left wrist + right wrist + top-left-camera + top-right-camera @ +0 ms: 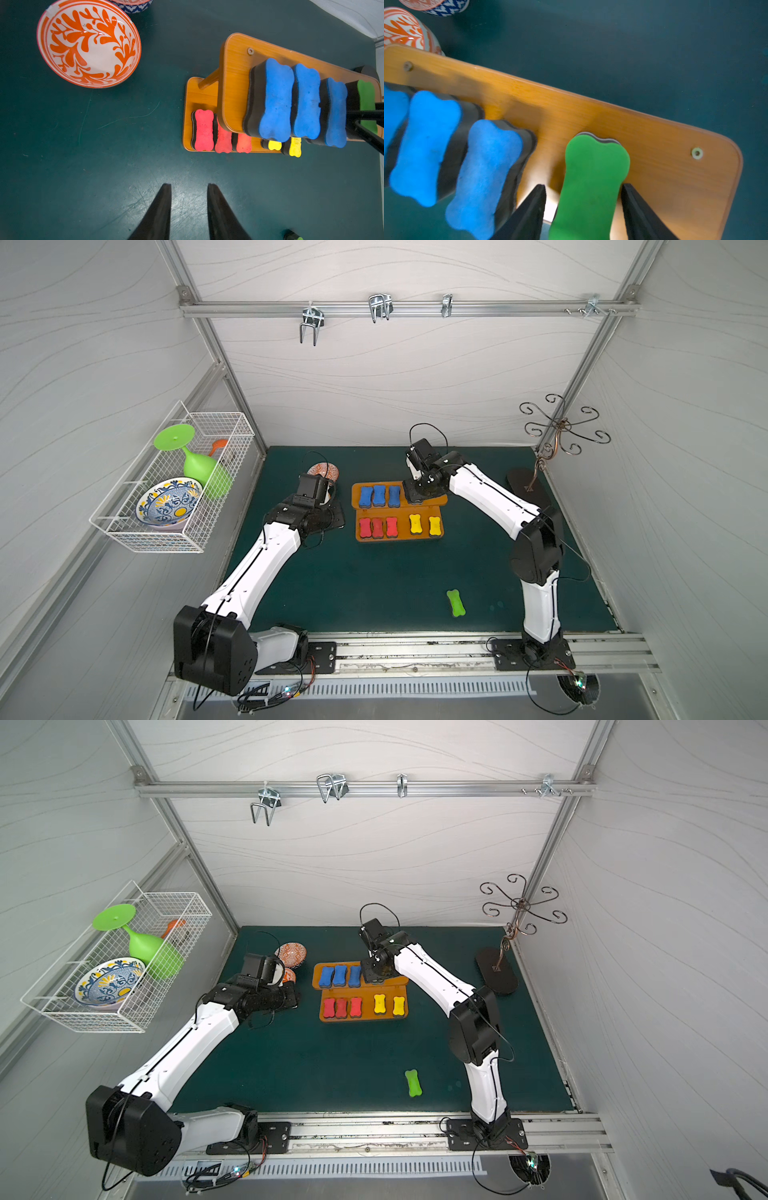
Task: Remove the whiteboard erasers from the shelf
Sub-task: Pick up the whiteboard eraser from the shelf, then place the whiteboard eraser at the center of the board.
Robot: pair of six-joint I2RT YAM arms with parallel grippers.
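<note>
The matte, scuffed dark green mat point(374, 572) fills the middle of both top views. Just above centre stands the shelf point(401, 526), two glossy wood-grain orange-brown boards with rounded corners, the upper one raised on short posts. Three blue erasers point(379, 495) sit side by side on the upper board's left half. Three red erasers point(377, 527) and two yellow erasers point(424, 525) line the lower board. All are bone-shaped pitted foam on dark bases. The right gripper point(582, 185) straddles a green eraser point(591, 166) on the upper board, jaws parted, with a sliver of gap on one side. The left gripper point(189, 184) hovers over bare mat left of the shelf, narrowly parted and empty. A loose green eraser point(456, 603) lies on the mat at lower right.
</note>
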